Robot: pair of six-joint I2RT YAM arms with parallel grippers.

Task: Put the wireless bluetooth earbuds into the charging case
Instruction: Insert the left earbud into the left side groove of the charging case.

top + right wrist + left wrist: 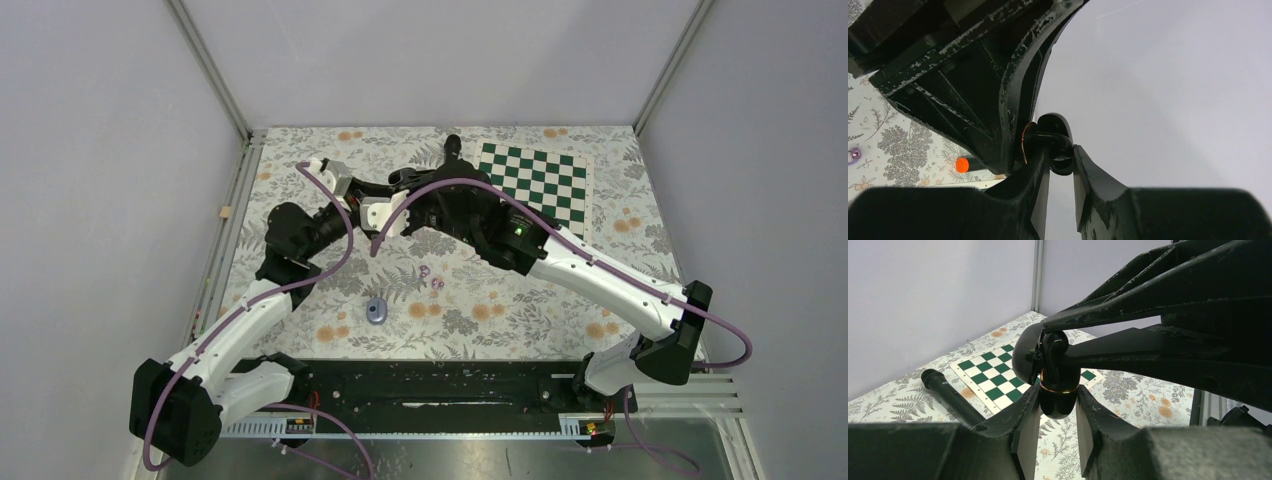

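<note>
My left gripper (1058, 401) is shut on a small black charging case (1058, 399) with a gold rim. It holds the case above the table, with the lid (1024, 360) open. My right gripper (1062, 159) is shut on a tiny black earbud (1062, 161) and holds it at the case's open top, where it also shows in the left wrist view (1055, 349). In the top view both grippers meet mid-table, the left (398, 182) and the right (418, 196). Two lilac earbuds (424, 271) (437, 284) lie on the cloth in front of them.
A small grey-blue oval case (376, 312) lies on the floral cloth near the front. A green chessboard (535, 180) lies at the back right. A long black microphone (950, 397) lies beside it, its orange end (963, 164) visible. Walls enclose the table.
</note>
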